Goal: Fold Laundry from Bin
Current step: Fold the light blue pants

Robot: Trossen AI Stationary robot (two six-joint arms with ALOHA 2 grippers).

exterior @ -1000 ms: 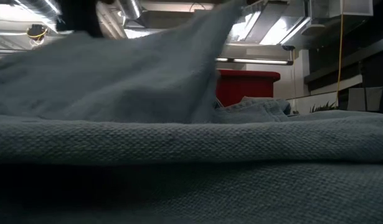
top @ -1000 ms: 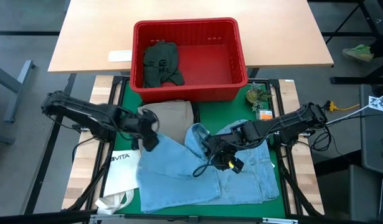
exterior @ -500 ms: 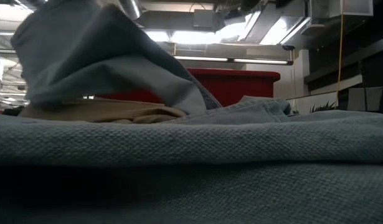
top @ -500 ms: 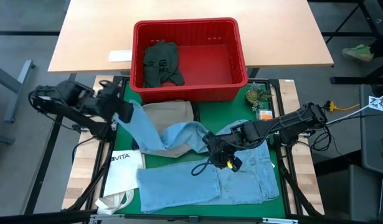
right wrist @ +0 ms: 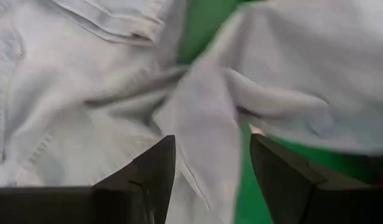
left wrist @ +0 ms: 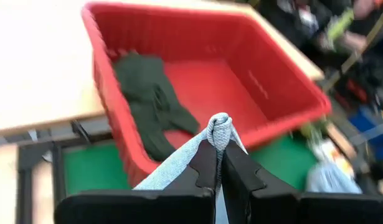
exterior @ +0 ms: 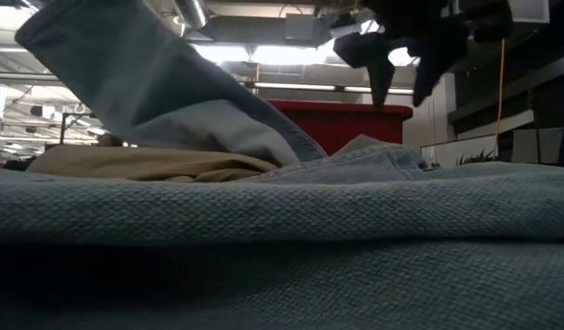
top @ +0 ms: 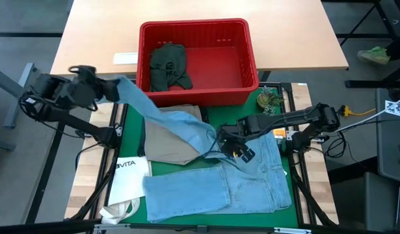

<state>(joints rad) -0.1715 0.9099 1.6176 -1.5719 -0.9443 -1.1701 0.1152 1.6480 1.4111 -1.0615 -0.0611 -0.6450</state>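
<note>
The left gripper (left wrist: 217,163), jaws clenched on the light blue denim jeans' (top: 206,185) leg, should pull evenly leftward until flat; right gripper (top: 227,142), jaws released, hovers mid-worktop.

even overhead light; low view dim; wrist views blurred

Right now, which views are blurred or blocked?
Low view: denim fills the foreground, dim and soft; ceiling lights glare behind. Left wrist view: red bin soft, the pinched jeans sharper. Right wrist view: jeans blurred. High view: clear.
</note>
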